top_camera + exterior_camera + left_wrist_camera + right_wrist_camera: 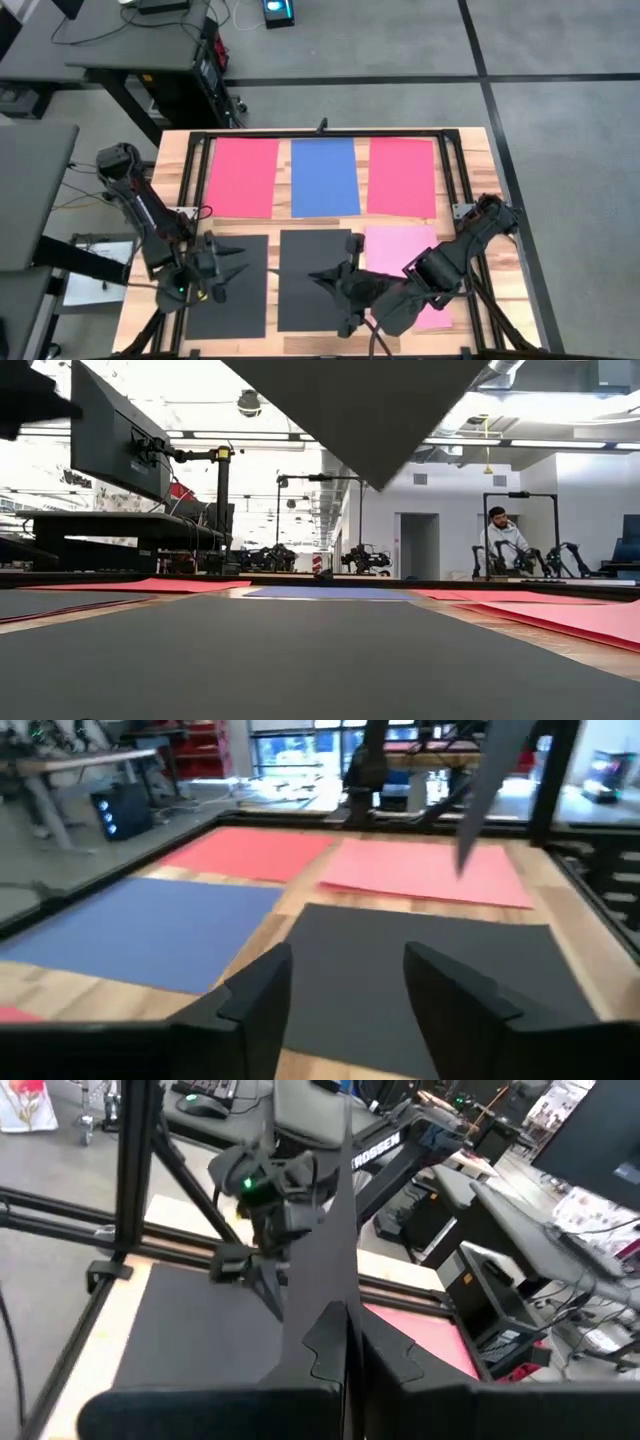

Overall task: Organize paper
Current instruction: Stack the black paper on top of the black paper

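The right gripper (345, 1342) has its fingers pinched tight on the edge of a black sheet (325, 1230), which stands up thin and tall in the air over the middle of the table (175, 150). The left gripper (232, 262) has its fingers apart and holds nothing; it is well above the black paper at the front left (228, 305). Another black sheet (300, 285) lies flat in the front middle, and a pink sheet (405, 245) lies at the front right. Farther back lie a red sheet (243, 176), a blue sheet (325, 176) and another red sheet (402, 176), side by side. The paper looks very light, thin and bendy, so it will likely flop and slide easily. An edge or corner seems the best spot to grab. White letters on the left arm read "ROSSEN" (375, 1148).
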Motion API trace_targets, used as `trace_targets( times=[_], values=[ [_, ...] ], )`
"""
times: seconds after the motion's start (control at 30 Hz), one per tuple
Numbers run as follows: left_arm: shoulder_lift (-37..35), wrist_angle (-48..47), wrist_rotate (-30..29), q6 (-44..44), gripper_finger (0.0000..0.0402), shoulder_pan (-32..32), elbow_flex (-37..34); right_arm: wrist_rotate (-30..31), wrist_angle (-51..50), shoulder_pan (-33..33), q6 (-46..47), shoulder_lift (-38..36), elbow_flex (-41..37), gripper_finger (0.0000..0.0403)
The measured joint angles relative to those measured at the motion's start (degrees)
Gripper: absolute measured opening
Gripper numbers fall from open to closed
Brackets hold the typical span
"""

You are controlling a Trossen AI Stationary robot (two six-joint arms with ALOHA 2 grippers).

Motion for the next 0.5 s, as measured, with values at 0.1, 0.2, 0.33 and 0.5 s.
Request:
trace_targets(
  times=[0.1, 0.2, 0.33, 0.5],
  values=[
    [1.2, 15.5, 8.2, 8.1, 0.0186, 3.5, -3.4, -1.5, -0.3, -0.7, -1.0, -0.1, 0.0, 0.0],
    [3.9, 39.5, 16.7, 25.1, 0.0187, 7.2, -6.6, -3.0, 0.1, -1.5, -1.2, -0.2, 0.0, 0.0],
    [8.1, 64.2, 30.1, 40.9, 0.0187, 14.0, -10.1, -4.0, 0.1, -2.0, -2.0, -0.2, 0.0, 0.0],
    [12.4, 71.7, 40.3, 40.1, 0.0187, 21.9, -12.3, -4.6, 0.3, -1.1, -2.4, -0.5, 0.0, 0.0]
  ],
)
